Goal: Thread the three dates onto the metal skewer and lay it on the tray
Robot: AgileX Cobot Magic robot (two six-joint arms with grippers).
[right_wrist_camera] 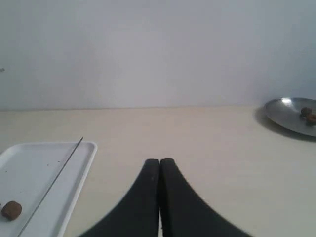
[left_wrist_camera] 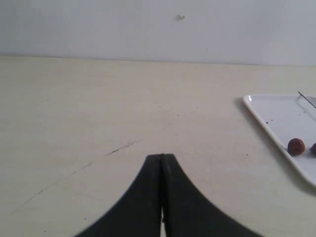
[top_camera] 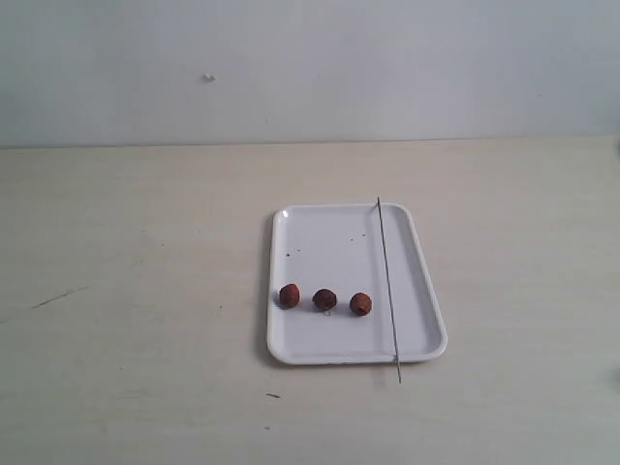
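Start of the task, we judge: three dates (top_camera: pixel 325 299) sit in a row near the tray's (top_camera: pixel 329 232) near end, the metal skewer (top_camera: pixel 388 291) lies along its right side, and our left gripper (left_wrist_camera: pixel 161 157) and right gripper (right_wrist_camera: pixel 159 160) hang pinched shut and empty, well apart from it, so next we must open one and lift the skewer.

Inspected pale, light-grained table (top_camera: pixel 145 291). Found one flat white tray (top_camera: pixel 329 242) lying directly on it, slightly right of centre in the exterior view, long side running away from the camera. Noted a shallow silver metal dish (right_wrist_camera: pixel 289 116) resting on the surface well apart from the tray, seen only in the right wrist view. Recorded a thin dark scratch (top_camera: pixel 58 297) toward the left and a small dark fleck (top_camera: pixel 273 395) near the tray's front edge.
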